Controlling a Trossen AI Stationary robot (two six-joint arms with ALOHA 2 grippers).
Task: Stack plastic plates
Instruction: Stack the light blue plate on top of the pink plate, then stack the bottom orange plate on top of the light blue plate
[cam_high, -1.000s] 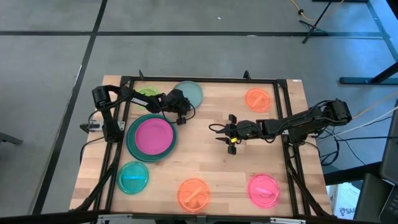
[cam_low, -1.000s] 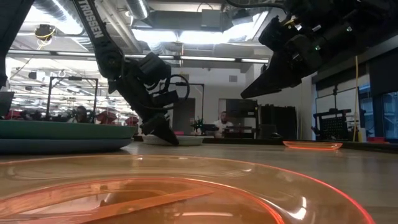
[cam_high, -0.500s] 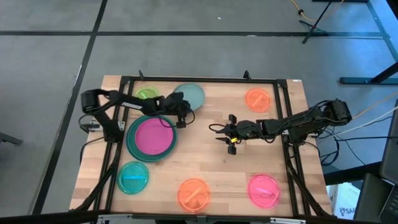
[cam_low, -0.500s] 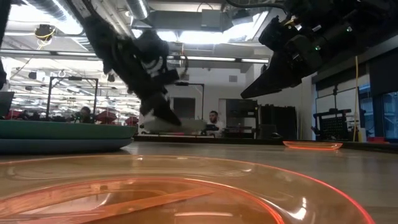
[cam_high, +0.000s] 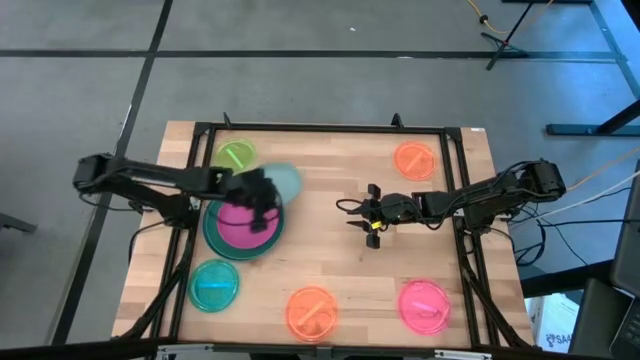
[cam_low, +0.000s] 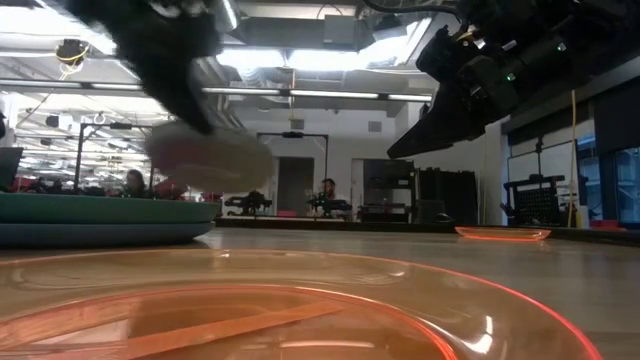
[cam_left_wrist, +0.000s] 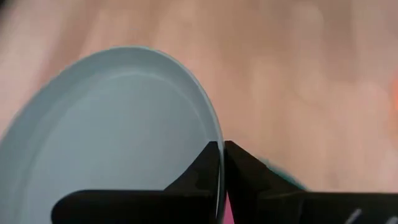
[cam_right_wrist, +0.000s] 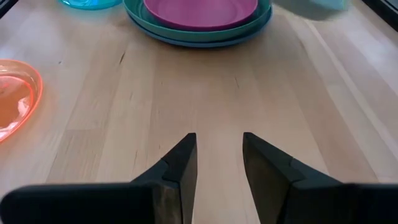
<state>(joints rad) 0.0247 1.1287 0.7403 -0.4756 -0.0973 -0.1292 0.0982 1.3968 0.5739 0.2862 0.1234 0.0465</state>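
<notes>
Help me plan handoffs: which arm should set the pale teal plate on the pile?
Left. Its gripper is shut on the pale teal plate, held above the magenta plate. The right gripper hangs open mid-table, holding nothing.

Wooden table (cam_high: 340, 270) — grey floor (cam_high: 300, 90).

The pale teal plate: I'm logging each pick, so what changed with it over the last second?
The left end effector, shut on the pale teal plate rim, has lifted it off the table's far side and carried it over the magenta plate. The right end effector and the other plates stayed put.
</notes>
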